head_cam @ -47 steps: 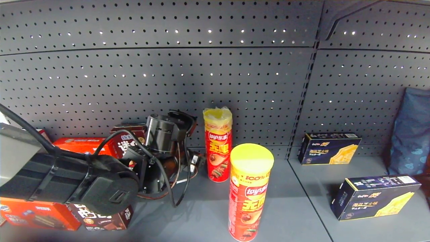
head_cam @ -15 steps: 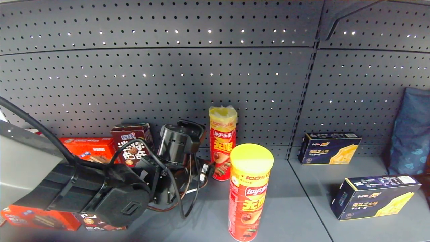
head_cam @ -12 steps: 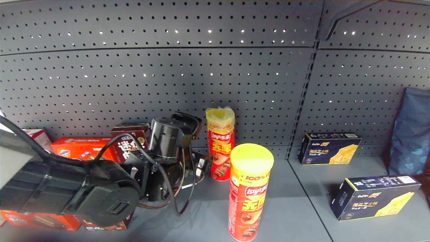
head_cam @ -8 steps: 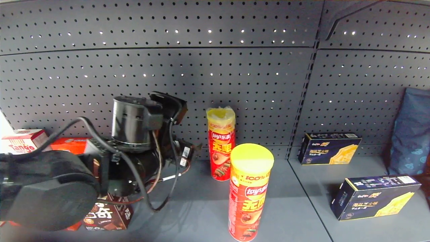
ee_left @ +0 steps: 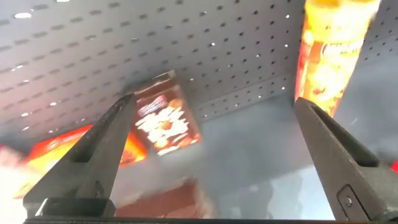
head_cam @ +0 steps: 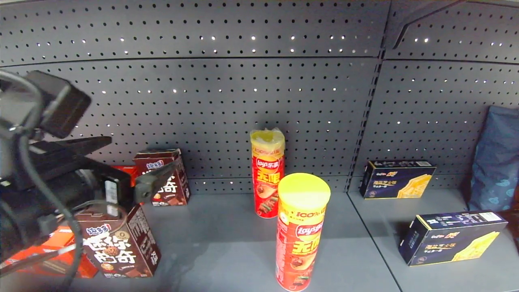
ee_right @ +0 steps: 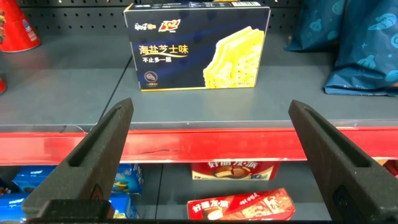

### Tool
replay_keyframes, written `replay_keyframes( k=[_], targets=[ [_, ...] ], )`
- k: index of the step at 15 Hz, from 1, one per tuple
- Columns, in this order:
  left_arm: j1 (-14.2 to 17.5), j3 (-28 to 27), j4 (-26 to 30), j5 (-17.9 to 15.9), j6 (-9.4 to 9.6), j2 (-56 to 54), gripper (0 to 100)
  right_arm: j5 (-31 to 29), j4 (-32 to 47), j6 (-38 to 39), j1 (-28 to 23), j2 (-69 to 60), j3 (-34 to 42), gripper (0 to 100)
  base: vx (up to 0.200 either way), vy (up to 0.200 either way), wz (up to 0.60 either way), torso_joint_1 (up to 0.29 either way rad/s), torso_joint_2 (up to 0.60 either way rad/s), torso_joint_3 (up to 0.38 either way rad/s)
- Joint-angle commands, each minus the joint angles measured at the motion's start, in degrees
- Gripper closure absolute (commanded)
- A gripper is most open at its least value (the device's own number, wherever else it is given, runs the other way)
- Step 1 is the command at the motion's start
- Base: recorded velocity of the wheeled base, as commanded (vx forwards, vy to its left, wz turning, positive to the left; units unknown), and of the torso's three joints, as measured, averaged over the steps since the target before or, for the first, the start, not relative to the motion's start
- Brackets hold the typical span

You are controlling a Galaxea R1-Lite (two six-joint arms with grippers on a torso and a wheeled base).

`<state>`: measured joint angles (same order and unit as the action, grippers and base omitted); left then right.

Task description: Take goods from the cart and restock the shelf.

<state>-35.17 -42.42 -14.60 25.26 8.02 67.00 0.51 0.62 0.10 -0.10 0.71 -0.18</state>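
Shelf stock and progress, entered from the left. At the left end of the shelf [head_cam: 227, 243] we list an orange box [head_cam: 48, 261] lying flat, partly hidden by the arm. Next is the left gripper [ee_left: 214, 102], its jaws spread wide and holding nothing. It hangs above the front brown box [head_cam: 117, 247], which stands upright near the front edge. A rear brown box [head_cam: 162, 178] stands against the pegboard [head_cam: 243, 89]. Mid-shelf we list a rear chip tube [head_cam: 267, 174], upright by the pegboard, and a front chip tube [head_cam: 302, 231], upright nearer the front edge and a little to the right. Past the upright seam we list a rear dark blue box [head_cam: 399, 178] at the back and a front dark blue box [head_cam: 450, 237] lying nearer the front. A blue bag [head_cam: 496, 158] leans at the far right. The right gripper [ee_right: 209, 107] also has its jaws spread and carries nothing. It sits in front of the red edge strip [ee_right: 205, 146], facing one of the dark blue boxes. Our assessment is that the restock is part done. Goods of at least five kinds stand on the shelf, with bare stretches between the groups. No item is in transit, so we judge the next entry calls for another fetch from the cart. How many goods remain there we cannot tell.
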Motion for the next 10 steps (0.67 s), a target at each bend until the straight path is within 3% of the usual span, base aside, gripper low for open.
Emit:
replay_keyframes(
  k=[1, 4, 8, 10],
  targets=[
    [-0.2, 13.9, 0.3, 0.0, 1.12, -19.5, 0, 0.0, 0.0, 0.0, 0.0, 0.1, 0.0, 0, 0.000, 0.000, 0.00, 0.000, 0.00, 0.000],
    [0.2, 22.1, 0.4, 0.3, 1.91, -30.3, 0, 0.0, 0.0, 0.0, 0.0, 0.1, 0.0, 0, 0.000, 0.000, 0.00, 0.000, 0.00, 0.000],
    [2.2, 27.5, 1.9, 2.3, 2.00, -38.7, 0, 0.0, 0.0, 0.0, 0.0, 0.1, 0.0, 0, 0.000, 0.000, 0.00, 0.000, 0.00, 0.000],
    [4.1, 27.0, 11.5, 2.3, 2.35, -45.6, 0, -0.5, 0.1, 0.0, -0.2, 0.4, 0.0, 0, 0.000, 0.000, 0.00, 0.000, 0.00, 0.000]
  ],
)
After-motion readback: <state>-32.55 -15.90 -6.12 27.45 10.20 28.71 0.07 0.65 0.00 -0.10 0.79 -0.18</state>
